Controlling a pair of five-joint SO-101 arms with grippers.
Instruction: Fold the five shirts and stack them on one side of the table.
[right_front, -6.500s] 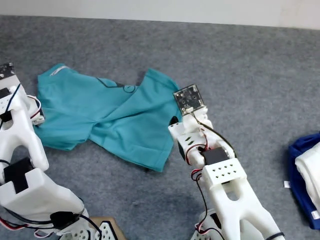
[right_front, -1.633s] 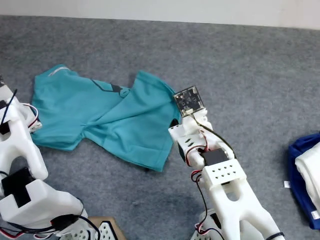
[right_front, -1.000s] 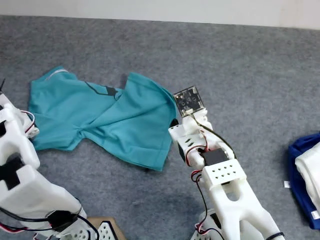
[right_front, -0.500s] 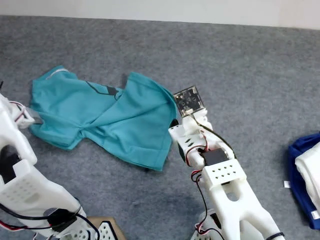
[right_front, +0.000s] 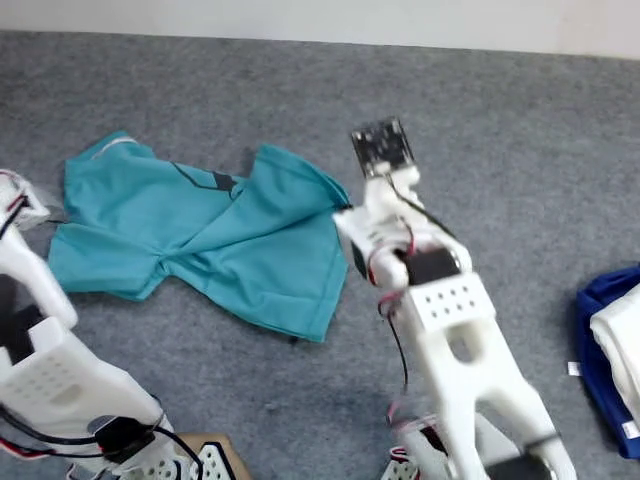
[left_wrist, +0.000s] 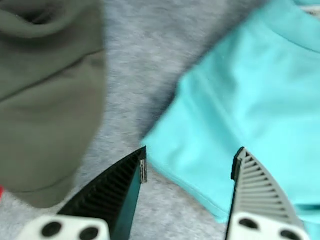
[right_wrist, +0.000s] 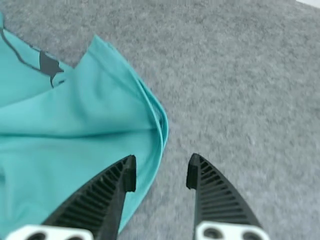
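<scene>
On grey table (right_front: 500, 130), teal shirt (right_front: 200, 230) lay rumpled, left of centre. Left gripper (left_wrist: 191, 155) hung spread over one edge, right gripper (right_wrist: 161, 160) spread astride opposite hem, seemingly placed to pull cloth flat. Blue-and-white pile (right_front: 612, 350) sat at right edge.

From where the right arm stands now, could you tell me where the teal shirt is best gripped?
I would take the teal shirt by its folded side edge, ahead of the open right pincer. Come down from above, one jaw on each side of it: there the cloth is doubled into a raised ridge, while elsewhere it lies flat.
</scene>
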